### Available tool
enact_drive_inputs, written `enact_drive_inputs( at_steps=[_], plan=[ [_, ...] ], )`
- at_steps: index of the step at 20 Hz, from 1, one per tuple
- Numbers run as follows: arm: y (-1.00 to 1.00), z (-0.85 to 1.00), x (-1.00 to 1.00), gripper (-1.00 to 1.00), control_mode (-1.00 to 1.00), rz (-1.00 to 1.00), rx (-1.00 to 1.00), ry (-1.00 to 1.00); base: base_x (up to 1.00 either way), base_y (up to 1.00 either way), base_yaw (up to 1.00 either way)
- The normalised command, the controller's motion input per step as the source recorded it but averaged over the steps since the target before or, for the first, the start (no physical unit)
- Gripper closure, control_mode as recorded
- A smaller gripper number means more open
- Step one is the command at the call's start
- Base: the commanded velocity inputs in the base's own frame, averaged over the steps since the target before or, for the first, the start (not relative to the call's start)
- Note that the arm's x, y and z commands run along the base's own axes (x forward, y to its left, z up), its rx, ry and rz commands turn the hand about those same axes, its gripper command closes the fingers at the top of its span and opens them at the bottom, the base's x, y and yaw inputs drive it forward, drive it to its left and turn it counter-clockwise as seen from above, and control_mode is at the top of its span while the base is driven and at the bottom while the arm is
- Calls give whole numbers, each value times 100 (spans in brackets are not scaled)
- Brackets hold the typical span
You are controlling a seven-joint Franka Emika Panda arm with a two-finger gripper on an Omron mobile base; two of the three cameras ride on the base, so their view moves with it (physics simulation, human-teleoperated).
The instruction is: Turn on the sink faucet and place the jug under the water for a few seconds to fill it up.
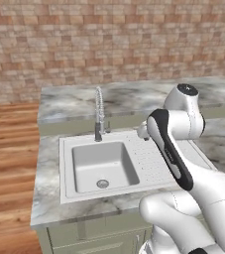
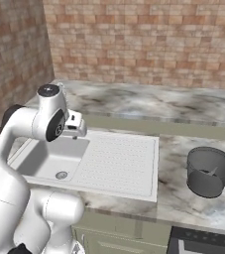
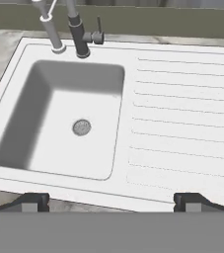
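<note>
Chrome and coiled, the sink faucet (image 1: pixel 99 111) stands at the back rim of the sink (image 1: pixel 79 191), its dark base and small side lever (image 3: pixel 97 35) upright beside it in the hand view. No stream of water shows, and the basin with its round drain (image 3: pixel 82 127) looks dry, so I judge the faucet to be off and the first step, turning it on, to be the one in hand. The jug (image 2: pixel 211 171), dark grey and wide-mouthed, sits on the marble bench (image 2: pixel 183 203) well apart from the sink, past the ribbed draining board (image 2: pixel 116 161), and nothing touches it. The claw (image 3: pixel 111 201) hovers above the front of the sink, its two dark tips spread wide with nothing between them. The next move calls for a reach forward to the back rim, so that a fingertip meets the small lever and pushes it over. Only afterwards does the jug need fetching from the right.
</note>
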Motion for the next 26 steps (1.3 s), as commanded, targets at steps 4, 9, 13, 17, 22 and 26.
enact_drive_inputs(
  at_steps=[4,9,13,17,22,26],
  plan=[
    [0,0,24,-100,-100,11,0,-2,0,0,0],
    [0,-2,23,-100,-100,18,1,-7,0,0,0],
    [0,-3,33,-100,-100,21,1,-8,0,0,0],
    [0,-8,38,-100,-100,22,1,-8,0,0,0],
    [0,-12,33,-100,-100,20,0,-10,0,0,0],
    [0,-21,30,-100,-100,15,3,-7,0,0,0]
  ],
)
